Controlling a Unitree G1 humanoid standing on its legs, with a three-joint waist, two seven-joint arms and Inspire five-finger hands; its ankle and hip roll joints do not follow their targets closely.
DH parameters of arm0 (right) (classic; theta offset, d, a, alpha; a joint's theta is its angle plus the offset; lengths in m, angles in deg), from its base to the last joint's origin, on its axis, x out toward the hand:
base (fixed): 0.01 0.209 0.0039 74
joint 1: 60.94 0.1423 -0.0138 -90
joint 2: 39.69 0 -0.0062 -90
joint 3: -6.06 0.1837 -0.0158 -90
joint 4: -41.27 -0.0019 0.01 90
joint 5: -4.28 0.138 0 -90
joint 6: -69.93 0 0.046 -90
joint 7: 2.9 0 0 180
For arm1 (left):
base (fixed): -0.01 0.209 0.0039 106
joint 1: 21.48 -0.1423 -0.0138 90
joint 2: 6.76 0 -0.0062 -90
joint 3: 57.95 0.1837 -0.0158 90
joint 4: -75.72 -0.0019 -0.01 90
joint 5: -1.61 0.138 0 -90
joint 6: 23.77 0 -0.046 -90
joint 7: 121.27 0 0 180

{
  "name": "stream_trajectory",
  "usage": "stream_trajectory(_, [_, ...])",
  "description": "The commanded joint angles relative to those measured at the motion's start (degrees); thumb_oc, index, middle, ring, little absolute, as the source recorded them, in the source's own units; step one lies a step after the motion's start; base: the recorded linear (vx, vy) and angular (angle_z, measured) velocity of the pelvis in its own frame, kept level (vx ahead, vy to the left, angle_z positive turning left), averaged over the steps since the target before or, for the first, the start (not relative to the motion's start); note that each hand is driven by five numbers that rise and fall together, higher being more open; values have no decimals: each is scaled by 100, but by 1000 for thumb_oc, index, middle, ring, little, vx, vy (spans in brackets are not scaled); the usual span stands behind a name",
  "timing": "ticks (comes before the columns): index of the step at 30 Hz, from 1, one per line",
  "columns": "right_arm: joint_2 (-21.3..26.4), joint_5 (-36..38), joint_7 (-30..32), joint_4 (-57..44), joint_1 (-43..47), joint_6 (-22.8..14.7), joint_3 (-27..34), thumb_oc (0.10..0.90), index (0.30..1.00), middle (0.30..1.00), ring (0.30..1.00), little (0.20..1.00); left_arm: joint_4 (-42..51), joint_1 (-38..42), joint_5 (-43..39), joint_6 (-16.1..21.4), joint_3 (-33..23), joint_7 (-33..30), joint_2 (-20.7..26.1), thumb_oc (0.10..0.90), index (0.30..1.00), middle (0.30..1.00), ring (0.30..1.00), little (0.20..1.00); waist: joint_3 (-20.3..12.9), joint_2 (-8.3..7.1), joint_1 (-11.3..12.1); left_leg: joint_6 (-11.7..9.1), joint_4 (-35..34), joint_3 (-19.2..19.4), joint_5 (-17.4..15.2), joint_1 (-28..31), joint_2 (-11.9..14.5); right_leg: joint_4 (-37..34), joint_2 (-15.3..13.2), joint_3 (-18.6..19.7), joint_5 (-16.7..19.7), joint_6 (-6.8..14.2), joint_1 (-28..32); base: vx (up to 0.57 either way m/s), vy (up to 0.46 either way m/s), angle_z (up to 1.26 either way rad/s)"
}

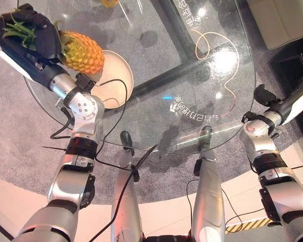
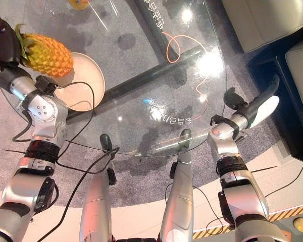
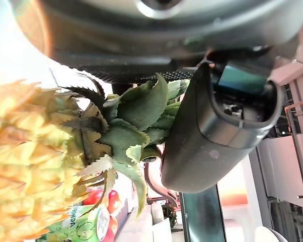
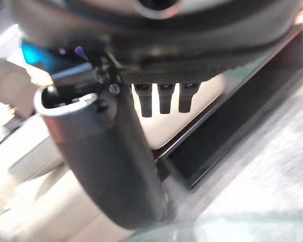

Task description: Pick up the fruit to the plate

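One orange-yellow pineapple with a green leafy crown (image 1: 80, 50) is held by the robot's left hand (image 1: 29, 31), whose dark fingers are curled round the crown end. The fruit hangs above the left edge of the round glass table (image 1: 202, 111), its body overlapping the far rim of the one round beige plate (image 1: 116, 78) that lies at that edge. In the left wrist view the thumb (image 3: 212, 136) stands beside the leaves, and the scaly body (image 3: 30, 166) extends away from the palm.

Handling, as a judgement: the pineapple looks stiff and rather heavy for a single hand. The rind is rough, so it should not slip readily, but the crown is a weak hold; leaves may bend or tear, and the body may swing. A grasp round the body just below the crown would be steadier. The glass top and the plate call for a gentle set-down.

The right hand (image 1: 266, 96) is moving just off the table's right edge, its fingers relaxed and straight, holding nothing. One further yellow object (image 1: 109, 2) shows at the far edge; what it is cannot be told. One thin orange cord (image 1: 207, 43) lies looped on the glass near the far right.
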Motion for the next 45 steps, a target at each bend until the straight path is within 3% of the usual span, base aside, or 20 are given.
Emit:
stream_trajectory(1, [531, 480, -7, 498, 306, -473, 348, 800, 900, 900, 900, 900, 114, 865, 511, 720, 141, -181, 754, 100, 300, 300, 300, 200, -113, -144, 196, 43, 60, -211, -116, -149, -128, -275, 175, -690, 45, -265, 227, 0, 0, 0])
stream_trajectory(9, [642, 870, -727, 1986, 226, 22, 434, 800, 900, 900, 900, 900, -313, 1105, 785, 458, 539, -303, 887, 100, 300, 300, 300, 200, -113, -122, 236, 100, 171, -265, -227, -174, -133, -203, 192, -727, -35, -277, 237, 1, -4, 0])
stream_trajectory(26, [586, 831, -1434, 2395, 0, 601, 315, 800, 900, 900, 900, 900, -700, 1158, 1284, -40, 892, -490, 1007, 100, 300, 300, 300, 200, -113, -138, 231, 137, 255, -304, -283, -169, -123, -121, 210, -721, -77, -289, 224, 2, 0, 0])
stream_trajectory(45, [494, 675, -1491, 2380, 66, 756, 251, 800, 900, 900, 900, 900, -891, 1027, 1071, 69, 936, -25, 910, 100, 300, 300, 300, 200, -113, -144, 232, 132, 240, -296, -284, -201, -112, -70, 240, -710, -89, -292, 138, 0, 0, 0])
